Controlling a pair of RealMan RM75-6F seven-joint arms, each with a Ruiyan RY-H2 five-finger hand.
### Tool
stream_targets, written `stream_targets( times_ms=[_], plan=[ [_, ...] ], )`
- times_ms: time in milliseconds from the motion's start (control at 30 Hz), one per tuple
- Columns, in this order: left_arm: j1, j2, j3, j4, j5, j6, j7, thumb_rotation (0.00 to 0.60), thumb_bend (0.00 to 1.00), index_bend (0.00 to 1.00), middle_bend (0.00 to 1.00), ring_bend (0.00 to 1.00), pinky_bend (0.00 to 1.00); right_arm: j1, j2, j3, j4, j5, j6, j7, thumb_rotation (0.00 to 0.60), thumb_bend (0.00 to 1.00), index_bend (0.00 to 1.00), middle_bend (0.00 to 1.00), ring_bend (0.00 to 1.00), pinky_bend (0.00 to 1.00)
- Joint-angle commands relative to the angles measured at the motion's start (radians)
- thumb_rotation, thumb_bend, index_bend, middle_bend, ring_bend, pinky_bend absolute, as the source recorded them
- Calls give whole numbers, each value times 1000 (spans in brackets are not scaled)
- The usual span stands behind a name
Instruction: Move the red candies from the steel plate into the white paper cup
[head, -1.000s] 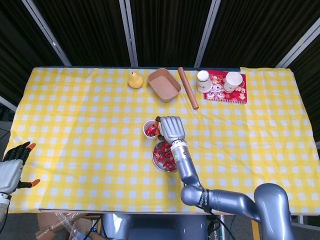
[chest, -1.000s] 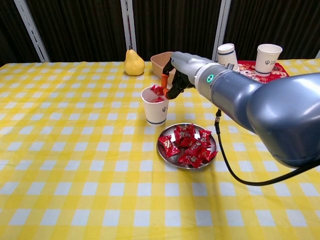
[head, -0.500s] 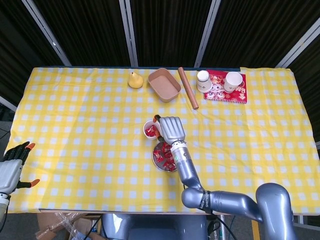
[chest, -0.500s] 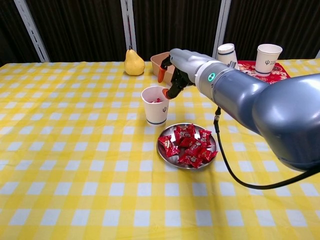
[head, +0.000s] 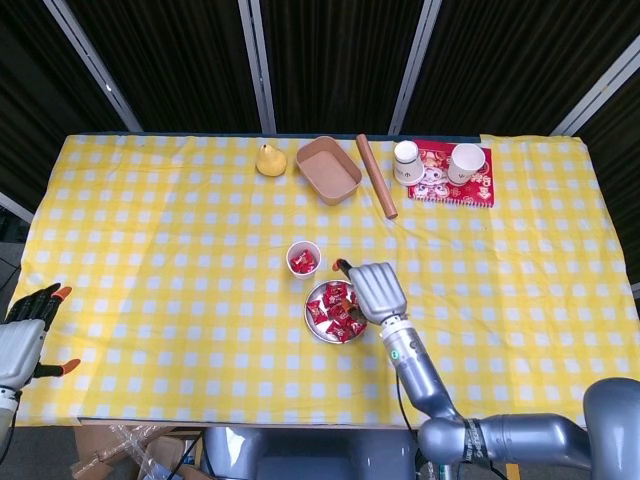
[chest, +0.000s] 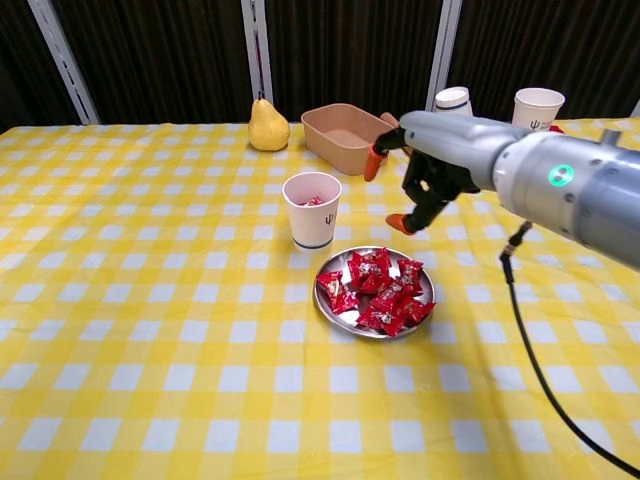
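The white paper cup (head: 303, 259) (chest: 311, 210) stands upright mid-table with a few red candies inside. Just to its right lies the steel plate (head: 308, 318) (chest: 343, 320), heaped with several red candies (head: 335, 308) (chest: 378, 290). My right hand (head: 375, 289) (chest: 422, 180) hovers above the plate's far right edge, well clear of the cup, its fingers spread and nothing between them. At the table's near left edge my left hand (head: 27, 327) rests with fingers apart and empty; the chest view does not show it.
Along the far side sit a yellow pear (head: 270, 160) (chest: 267, 125), a tan tray (head: 328, 169) (chest: 345, 135) and a wooden rolling pin (head: 376, 175). A red mat (head: 452, 173) at the far right carries two white cups (chest: 537, 108) (chest: 452, 102).
My right hand let go of a candy over the cup, then swung right and toward the plate, its fingers spreading. The left hand stayed still.
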Motion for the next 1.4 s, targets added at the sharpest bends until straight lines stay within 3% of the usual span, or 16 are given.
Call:
stream_targets(
  times_ms=[33, 233, 400, 633, 900, 1167, 1400],
  plan=[
    [1, 2, 1, -1, 5, 2, -4, 600, 23, 0, 0, 0, 0, -39, 23, -46, -30, -34, 28, 5, 600, 390, 291, 866, 893, 878],
    [5, 4, 5, 0, 18, 10, -4, 600, 23, 0, 0, 0, 0, -67, 19, -106, -8, -43, 29, -10, 600, 352, 202, 865, 892, 878],
    [7, -1, 7, 3, 25, 17, 9, 600, 23, 0, 0, 0, 0, -75, -7, -119, 34, -32, 14, -16, 600, 336, 91, 865, 892, 878],
    [7, -3, 5, 2, 17, 16, 17, 600, 23, 0, 0, 0, 0, -66, -41, -102, 80, -14, -13, -22, 600, 335, 109, 865, 893, 878],
    [4, -2, 5, 2, 13, 8, 17, 600, 24, 0, 0, 0, 0, -64, -74, -93, 126, -3, -45, -10, 600, 334, 270, 865, 892, 878],
    [2, -2, 4, 2, 7, 2, 17, 600, 23, 0, 0, 0, 0, -59, -98, -85, 158, 1, -80, 4, 600, 334, 267, 865, 892, 878],
    [0, -2, 4, 1, 4, -1, 20, 600, 23, 0, 0, 0, 0, -57, -122, -74, 188, 4, -101, 23, 600, 334, 179, 865, 893, 878]
  ],
)
